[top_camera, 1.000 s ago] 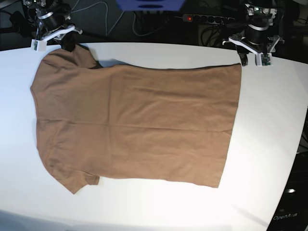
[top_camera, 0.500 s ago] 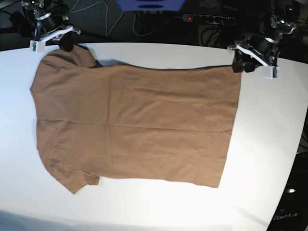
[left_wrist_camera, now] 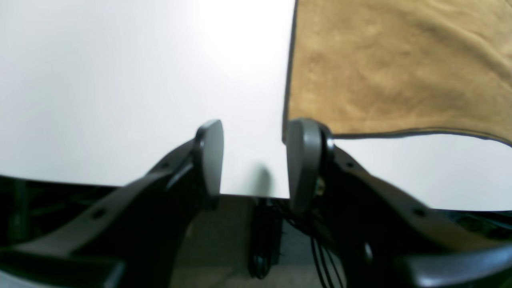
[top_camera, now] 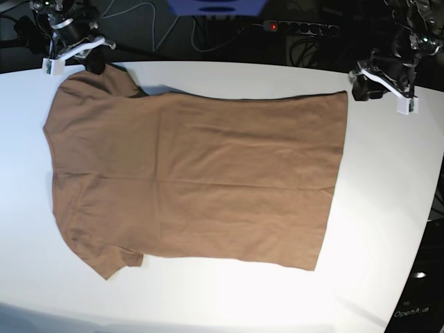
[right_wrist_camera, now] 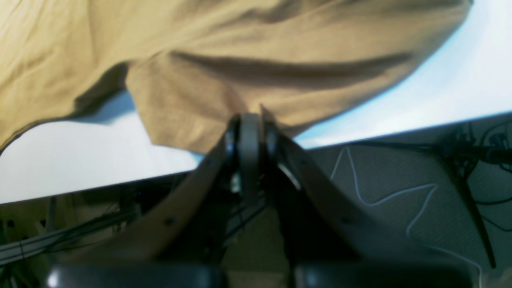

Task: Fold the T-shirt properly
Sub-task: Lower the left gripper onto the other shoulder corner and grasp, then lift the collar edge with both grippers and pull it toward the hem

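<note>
**Two pincers at the far edge, one corner taken**

Two pincers work the far side of the T-shirt (top_camera: 194,173), which lies spread flat on the white bench (top_camera: 388,208), neck end toward the base view's left and hem toward its right.

The right pincer (right_wrist_camera: 250,132) is clamped on the far sleeve, its jaws pressed together with a peak of cloth drawn up between them. The left pincer (left_wrist_camera: 254,160) stands with its jaws apart just outside the far hem corner; one pad sits at the very corner of the cloth, with only bare bench in the gap between the jaws.

To do this step well, I judge the left pincer should shift inward until the corner lies between both pads, then pinch low so it takes both layers. Both ends should then rise together and evenly, since thin fabric like this will likely sag and crease if one side leads. The fold ought to land edge on edge with the near side.

Legible writing is scarce: only "OpenArm", partly readable, at the base view's lower right corner (top_camera: 412,313). No tag shows on the shirt.
</note>
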Available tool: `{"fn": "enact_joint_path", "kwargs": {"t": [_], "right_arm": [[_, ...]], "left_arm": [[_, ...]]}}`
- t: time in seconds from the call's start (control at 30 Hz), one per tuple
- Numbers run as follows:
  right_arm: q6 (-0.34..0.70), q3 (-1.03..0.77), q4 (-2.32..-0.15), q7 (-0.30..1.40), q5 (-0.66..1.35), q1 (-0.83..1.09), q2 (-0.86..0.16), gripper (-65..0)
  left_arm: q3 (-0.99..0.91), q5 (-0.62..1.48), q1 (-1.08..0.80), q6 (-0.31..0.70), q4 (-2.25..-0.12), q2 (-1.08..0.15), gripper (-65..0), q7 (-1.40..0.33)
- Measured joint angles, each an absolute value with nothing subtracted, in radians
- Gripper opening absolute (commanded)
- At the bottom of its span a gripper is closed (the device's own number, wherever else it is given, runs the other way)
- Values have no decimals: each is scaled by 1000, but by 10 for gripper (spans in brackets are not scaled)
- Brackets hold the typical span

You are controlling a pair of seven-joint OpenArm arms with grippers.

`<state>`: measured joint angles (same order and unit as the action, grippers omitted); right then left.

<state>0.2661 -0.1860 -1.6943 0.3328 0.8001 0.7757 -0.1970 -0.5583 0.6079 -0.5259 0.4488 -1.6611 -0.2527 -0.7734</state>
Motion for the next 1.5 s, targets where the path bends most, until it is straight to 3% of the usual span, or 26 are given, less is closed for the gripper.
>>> {"fn": "enact_joint_path", "kwargs": {"t": [0.63, 0.9, 1.37, 1.43, 1.5], "right_arm": [[266, -186, -1694, 333, 800, 776, -199, -650], [266, -186, -1694, 333, 800, 776, -199, -650], [266, -186, -1694, 333, 800, 776, -199, -650], [266, -186, -1694, 333, 800, 776, -199, -650], [266, -186, -1694, 333, 800, 776, -199, -650]], "left_arm": [[-499, 618, -438, 450, -1565, -258, -396, -752], [-439, 634, -416, 527, -1528, -264, -396, -729], [-432, 656, -414, 532, -1530, -261, -403, -775], [-434, 656, -413, 532, -1530, -261, -419, -775], [-434, 649, -413, 531, -1530, -261, -490, -779]]}}
